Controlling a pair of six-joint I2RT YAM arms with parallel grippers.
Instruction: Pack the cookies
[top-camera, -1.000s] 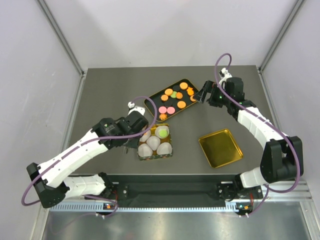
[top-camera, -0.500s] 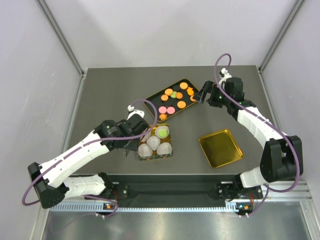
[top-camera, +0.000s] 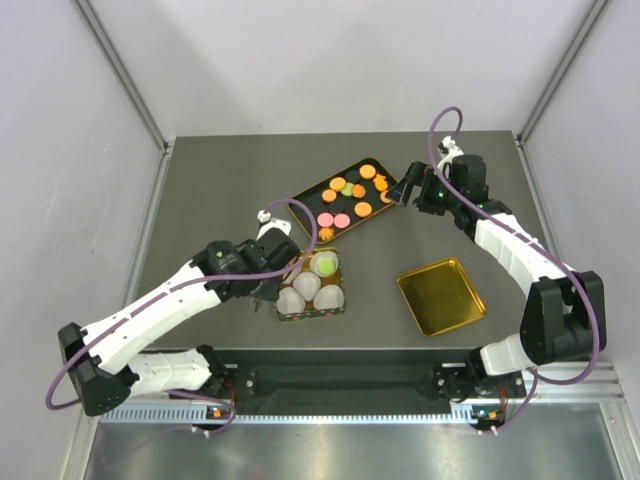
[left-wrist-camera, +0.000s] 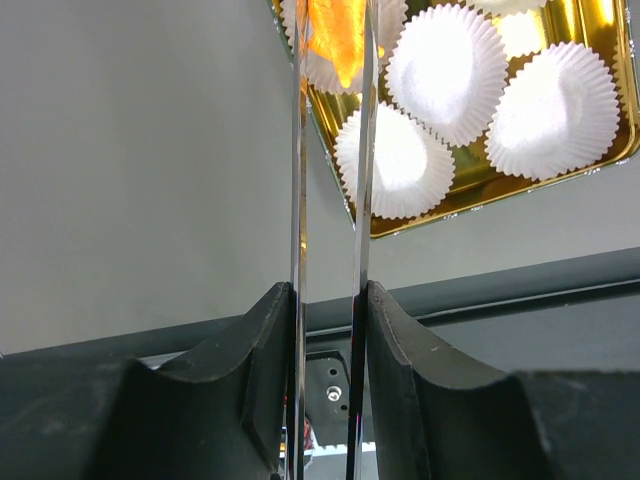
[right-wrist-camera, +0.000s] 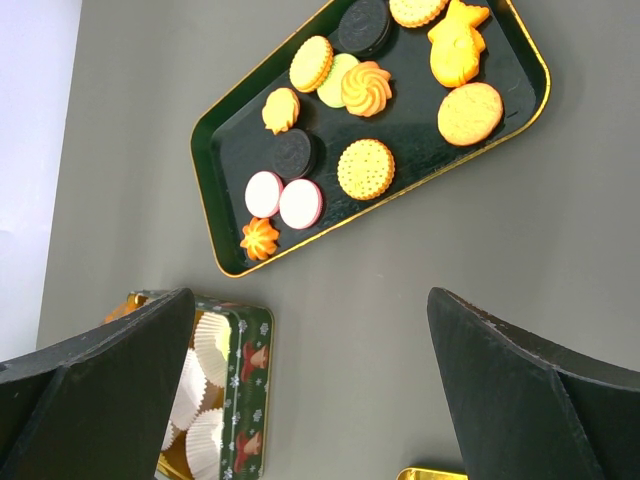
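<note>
The left gripper (left-wrist-camera: 333, 25) is lower than a second ago, pinching an orange cookie (left-wrist-camera: 338, 50) over the tin's (left-wrist-camera: 470, 190) left side. The right gripper (right-wrist-camera: 310, 300) is gaping beside the far tray (right-wrist-camera: 230, 150), where the other cookies (right-wrist-camera: 365, 168) are lying.

Grey table (top-camera: 220, 190) bears black tray (right-wrist-camera: 230, 170), tin (right-wrist-camera: 250, 380), gold tray (top-camera: 440, 296).

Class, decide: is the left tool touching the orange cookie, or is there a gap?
Touching. The left wrist view shows the orange cookie wedged between the two thin blades of the left tool, meeting both with no gap.
</note>
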